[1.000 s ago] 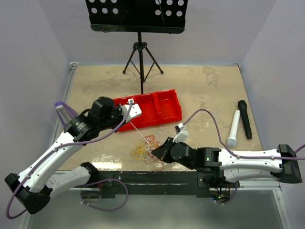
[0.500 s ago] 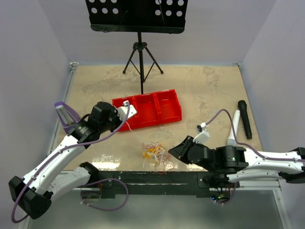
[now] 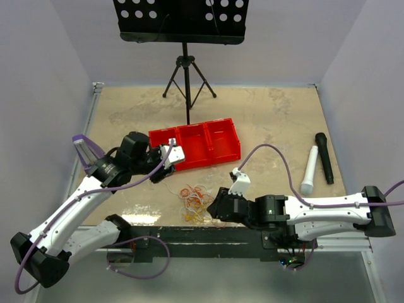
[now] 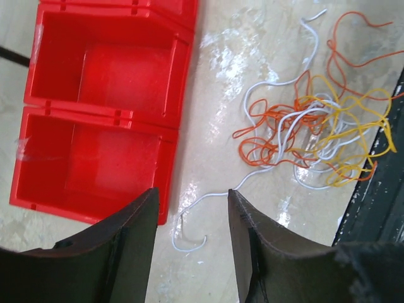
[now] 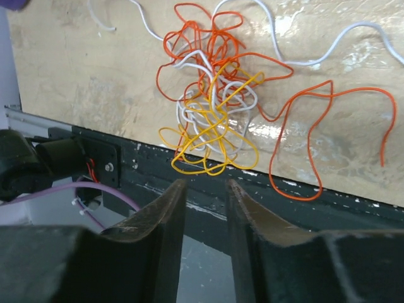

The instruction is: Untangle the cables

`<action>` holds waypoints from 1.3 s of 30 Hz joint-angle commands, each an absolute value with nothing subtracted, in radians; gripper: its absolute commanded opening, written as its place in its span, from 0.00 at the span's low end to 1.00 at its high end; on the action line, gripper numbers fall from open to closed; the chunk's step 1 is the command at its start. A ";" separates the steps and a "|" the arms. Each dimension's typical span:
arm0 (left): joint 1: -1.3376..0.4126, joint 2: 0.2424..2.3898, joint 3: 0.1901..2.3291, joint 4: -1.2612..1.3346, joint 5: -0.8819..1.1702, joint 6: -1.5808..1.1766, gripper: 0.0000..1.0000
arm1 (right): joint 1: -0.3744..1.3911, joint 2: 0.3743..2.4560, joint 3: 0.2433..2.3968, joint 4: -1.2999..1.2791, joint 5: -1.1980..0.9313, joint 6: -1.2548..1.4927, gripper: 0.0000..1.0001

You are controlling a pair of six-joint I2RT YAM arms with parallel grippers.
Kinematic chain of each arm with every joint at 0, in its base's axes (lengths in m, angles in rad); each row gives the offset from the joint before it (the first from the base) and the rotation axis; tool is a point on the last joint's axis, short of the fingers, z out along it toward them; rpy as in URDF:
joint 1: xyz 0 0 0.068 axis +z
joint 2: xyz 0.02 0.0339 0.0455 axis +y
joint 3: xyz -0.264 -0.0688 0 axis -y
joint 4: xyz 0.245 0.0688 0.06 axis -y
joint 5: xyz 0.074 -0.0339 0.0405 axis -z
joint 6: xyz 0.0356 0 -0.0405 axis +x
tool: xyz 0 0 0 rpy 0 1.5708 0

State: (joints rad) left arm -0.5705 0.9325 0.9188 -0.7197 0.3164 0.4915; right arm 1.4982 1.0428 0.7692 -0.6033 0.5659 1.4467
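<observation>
The cables are a loose clump of orange, yellow and white wires near the table's front edge. In the left wrist view the clump lies ahead to the right, and one white strand trails down between my fingers. My left gripper hangs open just above that strand, holding nothing. From the right wrist the clump shows just beyond the fingertips. My right gripper is over the black table edge, open by a narrow gap, with nothing in it.
A red three-compartment tray sits just behind the left gripper. A white microphone and a black microphone lie at the right. A music stand stands at the back. The black front rail borders the clump.
My left gripper has opened and let go of the white strand. My right arm swung back left to the clump's near side, its jaws opening. The clump shifted slightly left.
</observation>
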 commanded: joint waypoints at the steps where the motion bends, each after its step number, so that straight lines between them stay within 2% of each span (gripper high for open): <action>1: -0.572 0.948 0.969 -0.738 0.458 0.497 0.53 | 1.502 1.080 0.733 -0.465 0.522 1.371 0.41; 4: -0.578 0.953 0.953 -0.750 0.584 0.506 0.54 | 1.502 1.117 0.721 -0.428 0.508 1.347 0.51; 6: -0.590 0.950 0.928 -0.736 0.661 0.505 0.53 | 1.502 1.137 0.713 -0.404 0.499 1.332 0.54; 8: -0.604 0.950 0.898 -0.713 0.701 0.505 0.53 | 1.502 1.150 0.707 -0.368 0.488 1.315 0.54; 25: -0.621 0.974 0.850 -0.617 0.588 0.525 0.51 | 1.467 1.281 0.798 -0.252 0.476 1.146 0.49; 28: -0.621 0.974 0.857 -0.615 0.578 0.522 0.51 | 1.442 1.299 0.804 -0.245 0.472 1.135 0.45; 31: -0.620 0.973 0.861 -0.618 0.569 0.518 0.51 | 1.433 1.298 0.811 -0.244 0.495 1.132 0.35; 33: -0.620 0.971 0.858 -0.618 0.565 0.517 0.51 | 1.433 1.293 0.821 -0.248 0.512 1.129 0.20; 35: -0.620 0.971 0.853 -0.615 0.561 0.511 0.51 | 1.433 1.278 0.833 -0.255 0.523 1.124 0.01; 39: -0.620 0.969 0.845 -0.597 0.581 0.492 0.51 | 1.431 1.200 0.853 -0.267 0.505 1.065 0.00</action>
